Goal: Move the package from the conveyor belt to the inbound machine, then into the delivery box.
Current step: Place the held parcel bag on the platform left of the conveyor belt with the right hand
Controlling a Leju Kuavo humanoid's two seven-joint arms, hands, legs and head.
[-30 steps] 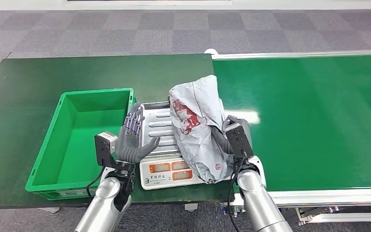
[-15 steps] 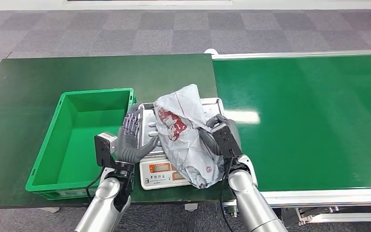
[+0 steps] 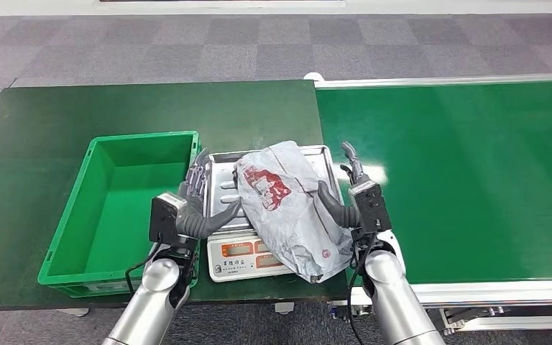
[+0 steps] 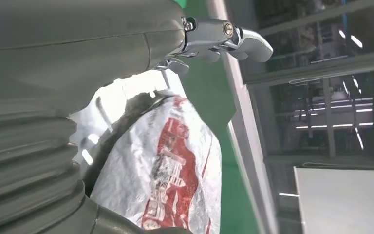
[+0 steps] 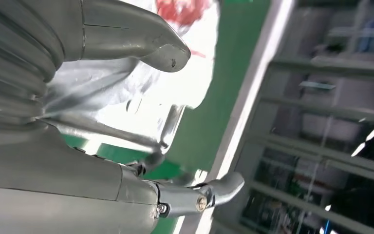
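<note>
The package (image 3: 287, 205), a crumpled grey plastic bag with red print, lies flat across the inbound machine (image 3: 224, 188), a scale with a steel tray and orange displays. It overhangs the machine's front right corner. My right hand (image 3: 348, 198) stands just right of the bag with its fingers spread, its thumb close against the bag's edge. My left hand (image 3: 200, 208) hovers over the tray's left side, fingers apart, holding nothing. The left wrist view shows the bag (image 4: 175, 165) beyond my left hand (image 4: 78, 58). In the right wrist view the bag (image 5: 126, 92) lies past my thumb (image 5: 141, 44).
The green delivery box (image 3: 144, 136) stands directly left of the scale, with nothing inside. The green conveyor belt (image 3: 474, 172) runs off to the right, with a metal rail along its near edge. A dark green table (image 3: 151, 104) carries box and scale.
The package came down and to the left, from upright in my right hand to flat on the scale tray. My right hand let go and opened. My left hand barely moved.
</note>
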